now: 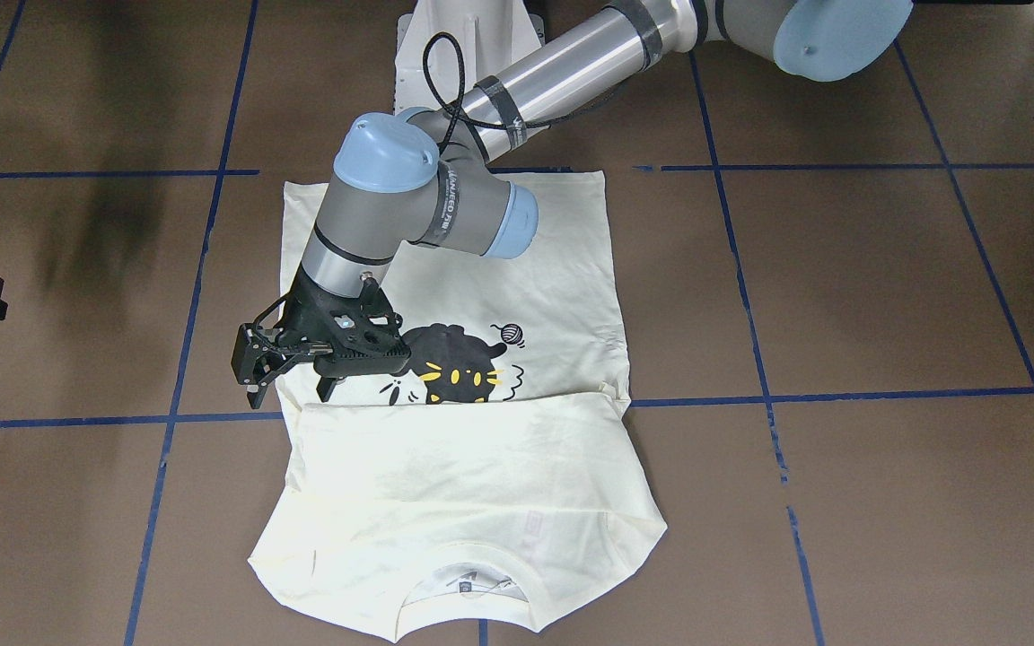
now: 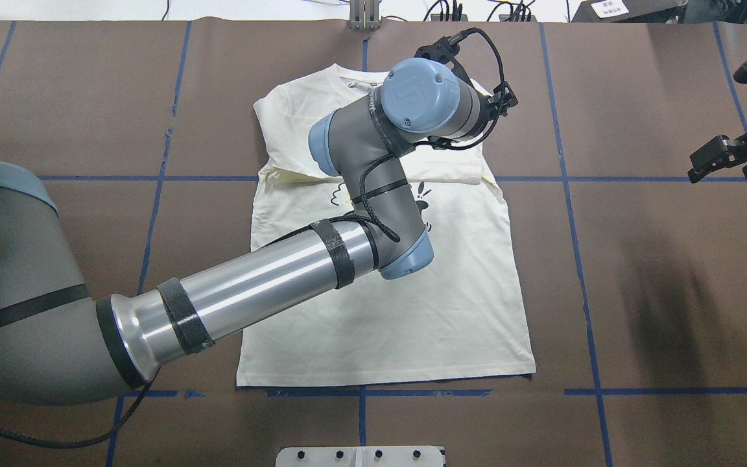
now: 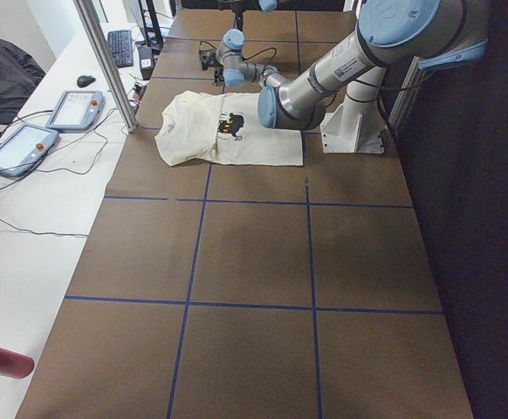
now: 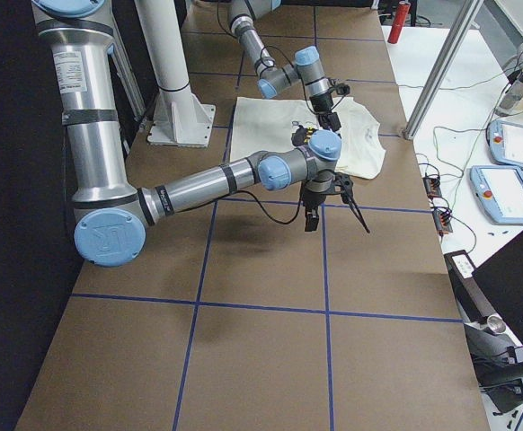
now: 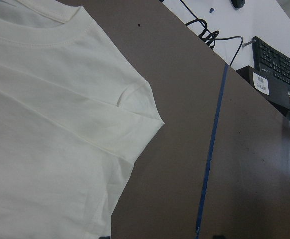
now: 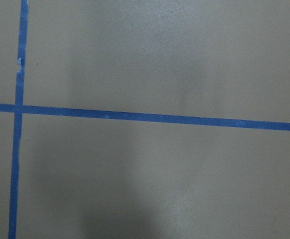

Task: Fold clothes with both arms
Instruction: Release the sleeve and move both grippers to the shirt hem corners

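Fingers [image 1: 253,388] of the left gripper [image 1: 290,390] are spread, empty, hovering at the fold edge of the cat-print shirt [image 1: 463,467]. It lies on the table [image 1: 885,296], collar half folded over; next probably needs a hem grab. Right gripper [image 2: 723,161], far off, looks open.

Both arms are built alike. The left arm [image 2: 250,285] is a polished silver tube between matt grey joint housings, each closed by a smooth round light blue cap [image 2: 419,94]. A black cable [image 2: 362,193] runs along it, bound by black tape bands. White lettering marks the wrist joint. The right arm [image 4: 208,184] bears a white printed label [image 4: 68,63] on one tube. The left pincer [image 1: 252,372] and right pincer [image 4: 335,215] are black and angular. The white pedestal [image 1: 468,45] shows at 12 o'clock in the front-facing view.
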Action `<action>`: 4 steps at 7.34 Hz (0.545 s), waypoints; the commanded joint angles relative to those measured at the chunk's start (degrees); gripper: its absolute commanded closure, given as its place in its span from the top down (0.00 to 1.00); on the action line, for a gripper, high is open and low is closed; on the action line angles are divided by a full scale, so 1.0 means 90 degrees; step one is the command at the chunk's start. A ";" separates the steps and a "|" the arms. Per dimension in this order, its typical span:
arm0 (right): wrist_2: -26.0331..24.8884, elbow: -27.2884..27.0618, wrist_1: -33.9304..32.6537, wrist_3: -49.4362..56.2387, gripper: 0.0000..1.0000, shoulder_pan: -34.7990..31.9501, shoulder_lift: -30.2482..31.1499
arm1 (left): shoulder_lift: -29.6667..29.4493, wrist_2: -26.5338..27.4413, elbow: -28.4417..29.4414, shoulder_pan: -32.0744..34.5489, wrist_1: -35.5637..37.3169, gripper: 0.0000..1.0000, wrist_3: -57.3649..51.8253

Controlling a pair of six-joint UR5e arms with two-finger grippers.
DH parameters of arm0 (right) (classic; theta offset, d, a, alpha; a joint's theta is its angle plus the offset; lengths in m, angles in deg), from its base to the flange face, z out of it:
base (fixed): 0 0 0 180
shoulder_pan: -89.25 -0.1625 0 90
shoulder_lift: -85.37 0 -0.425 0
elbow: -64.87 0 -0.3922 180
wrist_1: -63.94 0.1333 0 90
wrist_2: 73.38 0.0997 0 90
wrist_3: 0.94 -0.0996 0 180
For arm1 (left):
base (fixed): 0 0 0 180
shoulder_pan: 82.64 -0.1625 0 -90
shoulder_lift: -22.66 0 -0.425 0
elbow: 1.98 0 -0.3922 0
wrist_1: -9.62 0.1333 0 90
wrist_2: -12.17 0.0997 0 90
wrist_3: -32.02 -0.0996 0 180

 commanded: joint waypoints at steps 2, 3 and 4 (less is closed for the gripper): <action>-0.0033 -0.0361 0.0940 -0.1577 1.00 0.0717 0.0036 | 0.1711 -0.0598 -0.2616 0.0031 0.2017 1.00 -0.0368; -0.0421 -0.0370 0.1525 -0.2541 1.00 0.1359 0.0036 | 0.2317 -0.0609 -0.3661 0.0041 0.2974 1.00 -0.1018; -0.1053 -0.0380 0.2208 -0.3730 1.00 0.2139 0.0017 | 0.2971 -0.0725 -0.4725 0.0070 0.3574 1.00 -0.1624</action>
